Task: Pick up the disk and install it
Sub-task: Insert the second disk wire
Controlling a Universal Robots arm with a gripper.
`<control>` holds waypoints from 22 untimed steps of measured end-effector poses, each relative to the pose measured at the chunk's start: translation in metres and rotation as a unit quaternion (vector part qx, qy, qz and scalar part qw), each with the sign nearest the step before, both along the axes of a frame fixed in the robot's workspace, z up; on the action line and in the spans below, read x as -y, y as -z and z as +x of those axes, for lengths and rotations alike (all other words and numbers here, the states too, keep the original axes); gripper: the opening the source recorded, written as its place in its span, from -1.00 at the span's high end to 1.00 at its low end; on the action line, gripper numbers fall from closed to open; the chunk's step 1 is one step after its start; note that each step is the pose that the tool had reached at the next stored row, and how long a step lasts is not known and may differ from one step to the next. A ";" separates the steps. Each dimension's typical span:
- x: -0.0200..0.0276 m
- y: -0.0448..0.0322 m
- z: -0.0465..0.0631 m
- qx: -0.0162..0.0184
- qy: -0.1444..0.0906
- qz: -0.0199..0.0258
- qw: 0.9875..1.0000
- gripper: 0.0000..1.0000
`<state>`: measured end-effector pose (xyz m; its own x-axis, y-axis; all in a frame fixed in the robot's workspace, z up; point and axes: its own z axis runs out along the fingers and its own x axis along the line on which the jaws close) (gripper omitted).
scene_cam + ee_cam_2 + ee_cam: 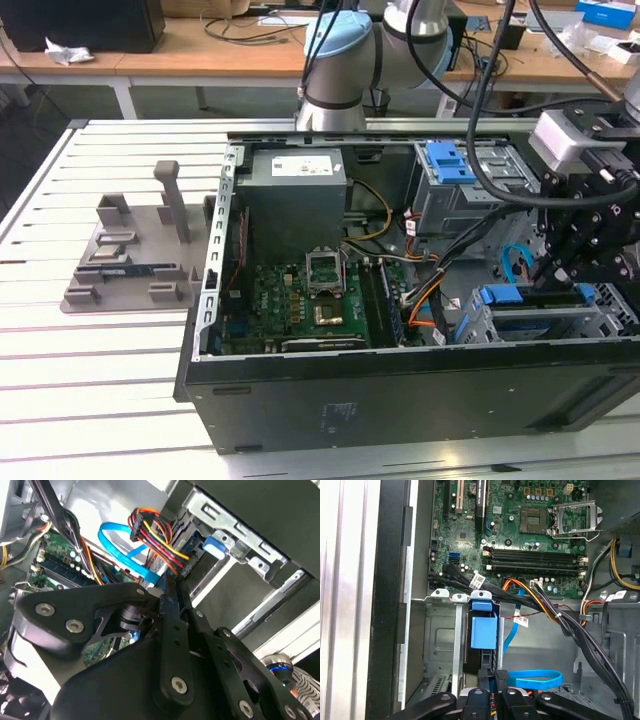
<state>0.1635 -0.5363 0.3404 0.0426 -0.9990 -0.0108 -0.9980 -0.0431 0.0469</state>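
Disk [483,632] on edge inside the grey drive cage [440,630], blue rail facing up, at the corner of the open computer case [400,400] on the exterior view's right. Gripper [494,676] directly over the disk's end, fingers [501,674] drawn narrow, almost together; touching the disk or clamping it, impossible to tell. Blue flat cable [535,679] just beside the fingers. Green motherboard [520,530] beyond the cage.
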 end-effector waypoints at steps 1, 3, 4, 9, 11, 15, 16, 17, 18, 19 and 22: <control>0.0001 0.0004 0.000 0.000 0.000 0.000 1.000 0.68; 0.0002 0.0012 0.000 0.000 0.000 0.000 1.000 0.68; 0.0002 0.0019 0.000 0.000 0.000 0.000 1.000 0.68; 0.0002 0.0046 0.000 0.000 0.000 0.000 1.000 0.68; 0.0002 0.0046 0.001 0.000 0.000 0.000 1.000 0.68; 0.0002 -0.0039 0.001 0.000 0.000 0.000 1.000 0.53; -0.0002 -0.0229 0.000 0.000 0.000 0.000 1.000 0.55; -0.0003 -0.0296 0.001 0.000 0.000 0.000 1.000 0.79; -0.0005 -0.0389 0.001 0.000 0.000 0.000 1.000 0.79; -0.0005 -0.0413 0.001 0.000 0.000 0.000 1.000 0.79; -0.0005 -0.0481 0.001 0.000 0.000 0.000 1.000 0.79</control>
<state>0.1640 -0.5358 0.3884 0.0427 -0.9990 -0.0111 -0.9980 -0.0432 0.0469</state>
